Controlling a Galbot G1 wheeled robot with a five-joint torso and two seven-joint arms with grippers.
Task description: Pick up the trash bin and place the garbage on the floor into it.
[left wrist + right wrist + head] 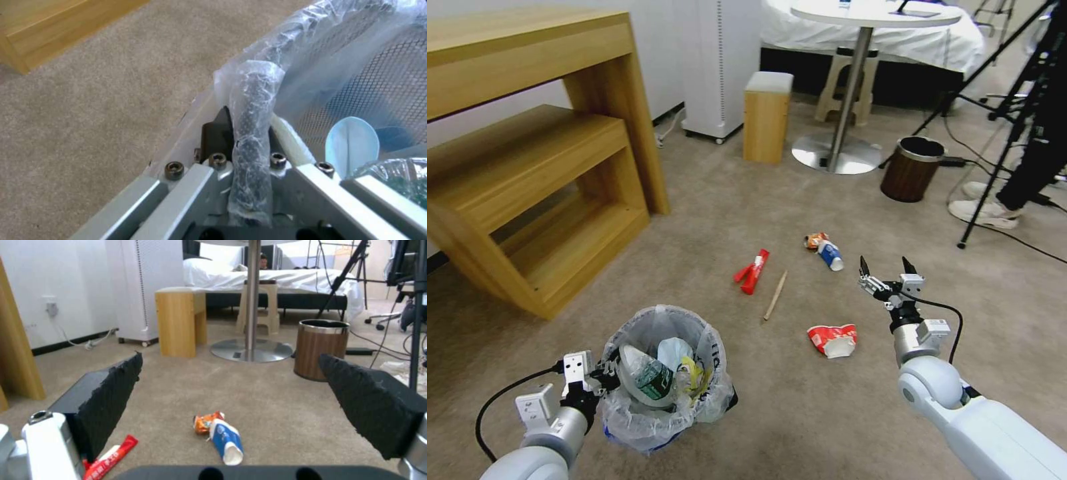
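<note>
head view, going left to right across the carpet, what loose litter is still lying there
red packet → wooden stick → blue-white paper cup → red-white paper cup

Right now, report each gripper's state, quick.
Left gripper: shut on the rim of the trash bin, held off the floor.
Right gripper: open, empty, above the floor.
</note>
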